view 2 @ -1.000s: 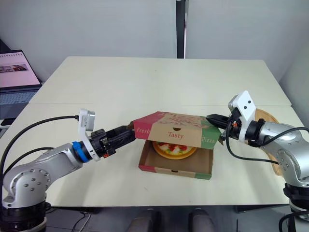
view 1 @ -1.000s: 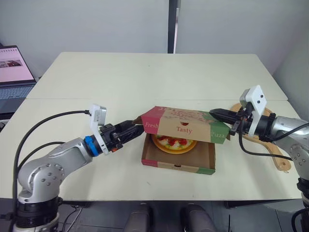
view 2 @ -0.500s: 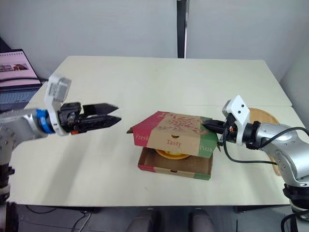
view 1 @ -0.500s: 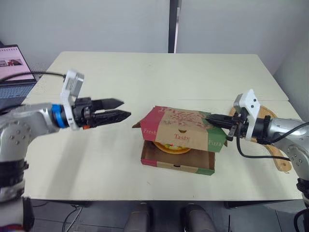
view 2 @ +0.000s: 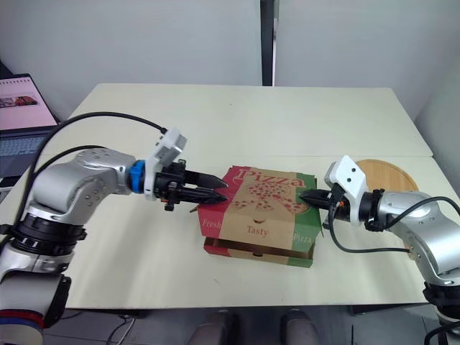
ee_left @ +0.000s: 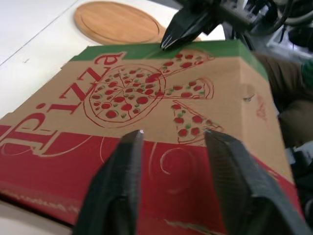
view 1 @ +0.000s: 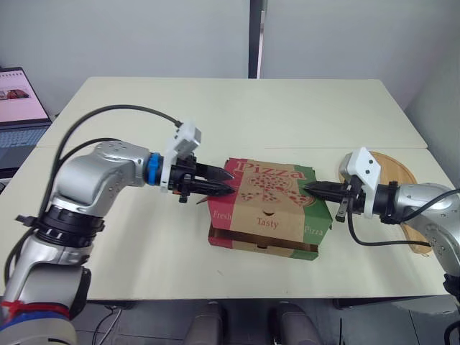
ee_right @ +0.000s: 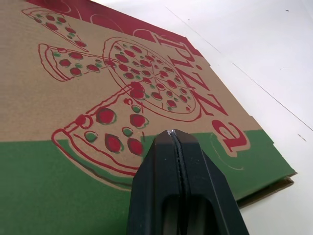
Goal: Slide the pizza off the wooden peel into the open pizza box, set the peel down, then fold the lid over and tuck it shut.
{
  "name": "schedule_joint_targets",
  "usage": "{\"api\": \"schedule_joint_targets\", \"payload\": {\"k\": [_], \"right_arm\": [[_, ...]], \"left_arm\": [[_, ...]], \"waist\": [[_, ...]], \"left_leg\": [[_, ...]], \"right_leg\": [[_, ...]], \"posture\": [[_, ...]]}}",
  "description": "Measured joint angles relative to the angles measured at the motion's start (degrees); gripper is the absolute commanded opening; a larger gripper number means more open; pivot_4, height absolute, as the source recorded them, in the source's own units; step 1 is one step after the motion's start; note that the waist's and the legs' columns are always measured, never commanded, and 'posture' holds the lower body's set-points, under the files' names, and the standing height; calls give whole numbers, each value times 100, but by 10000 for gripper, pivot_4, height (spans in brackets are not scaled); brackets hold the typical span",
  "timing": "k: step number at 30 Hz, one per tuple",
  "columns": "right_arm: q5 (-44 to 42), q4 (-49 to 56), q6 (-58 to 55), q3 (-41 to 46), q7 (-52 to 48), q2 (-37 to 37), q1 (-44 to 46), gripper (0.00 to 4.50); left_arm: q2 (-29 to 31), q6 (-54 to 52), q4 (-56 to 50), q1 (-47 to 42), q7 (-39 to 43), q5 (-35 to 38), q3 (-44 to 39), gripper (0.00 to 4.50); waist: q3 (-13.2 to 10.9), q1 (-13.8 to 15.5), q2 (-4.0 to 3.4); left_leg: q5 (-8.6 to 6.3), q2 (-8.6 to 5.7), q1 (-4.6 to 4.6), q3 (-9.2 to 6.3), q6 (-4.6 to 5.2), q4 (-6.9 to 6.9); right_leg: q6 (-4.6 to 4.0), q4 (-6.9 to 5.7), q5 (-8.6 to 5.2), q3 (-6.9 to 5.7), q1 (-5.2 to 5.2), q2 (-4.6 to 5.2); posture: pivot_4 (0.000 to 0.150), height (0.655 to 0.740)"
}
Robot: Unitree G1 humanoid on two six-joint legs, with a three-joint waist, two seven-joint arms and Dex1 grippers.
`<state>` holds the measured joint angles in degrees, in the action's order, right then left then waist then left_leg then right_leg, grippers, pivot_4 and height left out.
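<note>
The printed cardboard pizza box (view 1: 264,215), red on its left, brown in the middle and green on its right, sits near the tabletop's (view 1: 237,115) front edge, a little right of centre. Its lid (view 1: 269,183) is folded down over the base, so we take the pizza to be inside, under the cardboard. The front flap (view 1: 267,218) hangs outside the base's front wall and is not yet tucked in; we judge that to be the step in hand.

We have the left gripper (view 1: 224,189) at the lid's red left edge, with its two black fingers (ee_left: 120,186) spread apart over the printed top and nothing between them. They are placed, we think, to press that side flat. We cannot tell whether they touch the cardboard.

The right gripper (view 1: 310,188) has its fingers pressed together around nothing. Its tip is at the green right edge of the lid (ee_right: 73,166), where it seems to steady or push that side down.

The round wooden peel (view 1: 394,167) lies flat by the tabletop's right edge, beyond the right arm, set down out of the way. An open laptop (view 1: 18,97) stands past the left edge.
</note>
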<state>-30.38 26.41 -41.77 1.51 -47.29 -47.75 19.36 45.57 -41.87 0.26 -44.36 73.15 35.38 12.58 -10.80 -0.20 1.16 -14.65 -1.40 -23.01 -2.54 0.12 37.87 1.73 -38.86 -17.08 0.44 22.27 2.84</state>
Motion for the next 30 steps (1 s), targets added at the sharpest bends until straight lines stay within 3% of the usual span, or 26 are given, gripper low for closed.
{"api": "schedule_joint_targets", "payload": {"k": [3, 4, 12, 18, 30], "right_arm": [[-79, 98, -50, 74, 48, 66, -44, 0], [-121, 118, -76, 150, 78, 65, -61, 0], [-89, 85, -149, 1172, 179, -503, -850, 0], [245, 110, 184, 1108, -148, -739, -1884, 0], [-721, 817, -599, 1033, 57, -230, -1807, 0]], "left_arm": [[-123, 159, 72, -1, 88, -225, 72, 1113], [-135, 214, 97, -1, 129, -290, 77, 282], [-252, 415, 263, 2, 272, -622, 69, 282], [-326, 490, 371, 2, 284, -722, 55, 282], [-415, 621, 462, 0, 391, -876, 55, 282]], "waist": [[0, -1, 0], [0, 0, 0], [0, 29, 1], [-1, -16, 1], [-1, 1, 2]], "left_leg": [[0, 0, -1, -2, 0, 0], [0, 0, -1, -2, 0, 0], [0, -2, -3, -6, 1, 4], [0, 0, 3, -1, 1, 3], [0, 0, 2, -7, 1, 7]], "right_leg": [[0, -1, 0, -2, 1, 0], [0, -1, 0, -2, 0, 0], [1, 1, 0, -6, -4, 0], [1, -7, 0, 0, -4, -3], [2, -6, 0, -4, -6, -4]], "posture": [[1500, 7400], [1500, 7400], [1500, 7400], [1500, 7400], [1500, 7400]]}}
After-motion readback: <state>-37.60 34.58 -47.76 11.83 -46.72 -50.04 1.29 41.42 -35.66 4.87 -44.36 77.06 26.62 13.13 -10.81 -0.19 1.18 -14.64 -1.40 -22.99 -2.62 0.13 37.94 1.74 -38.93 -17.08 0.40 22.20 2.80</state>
